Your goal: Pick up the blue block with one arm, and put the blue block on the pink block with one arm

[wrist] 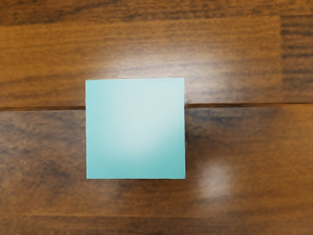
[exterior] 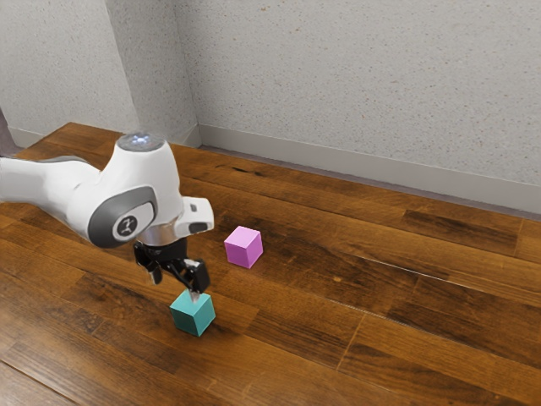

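A pale speckled wall (exterior: 355, 76) stands behind a broad wooden surface (exterior: 406, 271) of dark brown planks. The white arm (exterior: 93, 190) comes in from the exterior view's left and bends down toward the planks. Its black gripper (exterior: 177, 283) hangs just above the blue block (exterior: 193, 315), fingers spread apart and grasping nothing. The blue block sits flat on the wood, straight under the hand; in the wrist view its square top (wrist: 135, 128) lies across a seam between two planks. The pink block (exterior: 243, 246) rests on the wood nearby, apart from the blue block, toward the wall and the exterior view's right.
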Robot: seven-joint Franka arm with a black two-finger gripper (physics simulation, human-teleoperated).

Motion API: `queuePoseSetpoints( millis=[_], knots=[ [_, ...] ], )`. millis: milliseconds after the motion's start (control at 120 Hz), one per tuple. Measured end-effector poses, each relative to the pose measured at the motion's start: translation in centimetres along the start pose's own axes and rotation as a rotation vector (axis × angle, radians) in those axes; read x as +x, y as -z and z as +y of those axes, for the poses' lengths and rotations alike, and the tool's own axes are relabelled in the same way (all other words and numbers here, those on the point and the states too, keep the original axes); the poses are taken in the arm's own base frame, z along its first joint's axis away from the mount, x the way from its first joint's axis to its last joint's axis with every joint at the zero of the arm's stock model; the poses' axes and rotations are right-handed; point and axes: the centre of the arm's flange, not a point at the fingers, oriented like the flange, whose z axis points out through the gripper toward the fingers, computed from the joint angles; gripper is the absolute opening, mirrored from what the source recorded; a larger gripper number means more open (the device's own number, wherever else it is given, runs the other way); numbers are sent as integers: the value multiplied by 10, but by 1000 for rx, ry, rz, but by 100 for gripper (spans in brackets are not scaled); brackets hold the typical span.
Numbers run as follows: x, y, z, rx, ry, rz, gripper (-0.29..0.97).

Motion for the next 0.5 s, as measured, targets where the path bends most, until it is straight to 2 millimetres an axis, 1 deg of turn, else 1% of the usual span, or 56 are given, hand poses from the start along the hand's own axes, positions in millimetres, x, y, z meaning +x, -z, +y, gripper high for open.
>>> queuePoseSetpoints(
  millis=[167,267,367,425,500],
  knots=[
    [13,-24,2,-51,-54,56,68],
    [17,-32,-5,-70,-60,70,68],
    [17,-39,-13,-77,-56,42,68],
    [18,-49,-14,-84,-61,17,68],
    [21,-55,-14,-91,-69,-2,68]
  ],
)
